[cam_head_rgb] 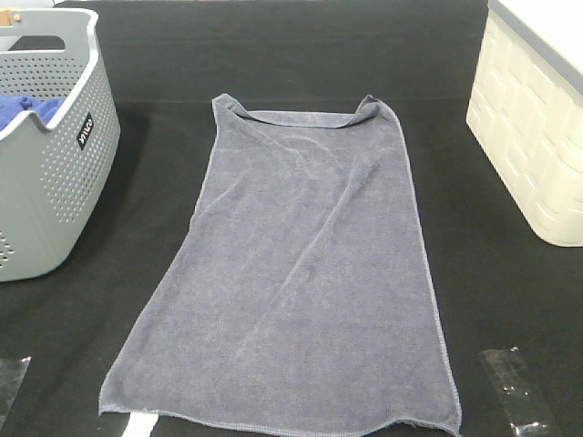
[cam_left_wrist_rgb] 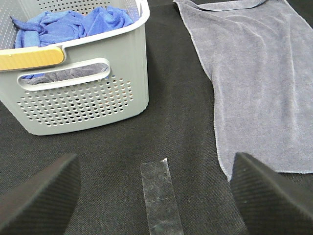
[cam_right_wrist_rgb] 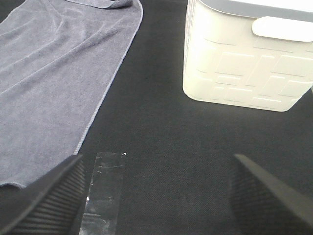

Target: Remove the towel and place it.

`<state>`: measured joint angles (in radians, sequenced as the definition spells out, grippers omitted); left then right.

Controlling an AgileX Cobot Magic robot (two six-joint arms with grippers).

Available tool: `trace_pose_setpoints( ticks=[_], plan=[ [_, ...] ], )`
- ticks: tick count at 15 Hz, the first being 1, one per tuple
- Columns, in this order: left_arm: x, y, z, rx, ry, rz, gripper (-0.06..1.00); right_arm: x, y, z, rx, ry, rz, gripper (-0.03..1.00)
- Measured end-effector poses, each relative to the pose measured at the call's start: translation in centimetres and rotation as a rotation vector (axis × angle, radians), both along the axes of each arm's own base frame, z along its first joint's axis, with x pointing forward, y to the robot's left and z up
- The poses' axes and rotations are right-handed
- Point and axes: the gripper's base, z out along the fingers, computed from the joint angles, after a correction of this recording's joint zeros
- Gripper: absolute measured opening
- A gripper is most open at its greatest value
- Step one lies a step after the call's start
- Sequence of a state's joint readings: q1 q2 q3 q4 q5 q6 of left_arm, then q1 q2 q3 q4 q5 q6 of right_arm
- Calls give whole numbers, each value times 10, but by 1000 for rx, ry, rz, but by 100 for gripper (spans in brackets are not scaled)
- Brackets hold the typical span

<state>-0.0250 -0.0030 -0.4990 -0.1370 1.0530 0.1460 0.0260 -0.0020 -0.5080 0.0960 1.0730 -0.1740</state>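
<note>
Towel [cam_head_rgb: 291, 300] lies spread flat on the black bench [cam_head_rgb: 273, 55], centre of the overhead view, long axis running 12 to 6 o'clock. Far hem at 12 is folded back on itself w/ both far corners poking up; near hem sits at the 6 o'clock edge of the view. Grey perforated basket [cam_head_rgb: 55, 164] is at 9–10 o'clock w/ bright blue cloth [cam_left_wrist_rgb: 73, 22] inside; cream bin [cam_head_rgb: 533, 127] at 2–3 o'clock. Towel touches neither.

Left end effector [cam_left_wrist_rgb: 156, 196]: fingers spread wide, nothing between them, over bare bench & a clear tape strip [cam_left_wrist_rgb: 160, 196], towel's edge just beside its one finger. Right end effector [cam_right_wrist_rgb: 156, 196]: also wide, empty, hovering near another tape strip [cam_right_wrist_rgb: 105, 191], towel edge close by.

Looks like the towel is already out & laid down, so task prob. near done. Risks from here, as I judge them:
- Either finger dipping could snag the near hem & drag the towel, wrinkling it.
- If a re-grasp is meant, terry is limp; a one-sided pinch would bunch it.
- Folded far hem may count as not flat; fixing it means a long reach across.
- Left arm sweeping toward 9 could bump the basket.
- Tape may stick to a finger pad.
</note>
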Motion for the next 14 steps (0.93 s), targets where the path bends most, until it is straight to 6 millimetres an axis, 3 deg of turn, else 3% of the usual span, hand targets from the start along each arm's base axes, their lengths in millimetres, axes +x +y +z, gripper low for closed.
trace_pose_setpoints(
  ticks=[14],
  plan=[
    [0, 0, 0, 1, -2, 3, 80, 0, 0, -1, 0, -4, 0, 75]
  ],
)
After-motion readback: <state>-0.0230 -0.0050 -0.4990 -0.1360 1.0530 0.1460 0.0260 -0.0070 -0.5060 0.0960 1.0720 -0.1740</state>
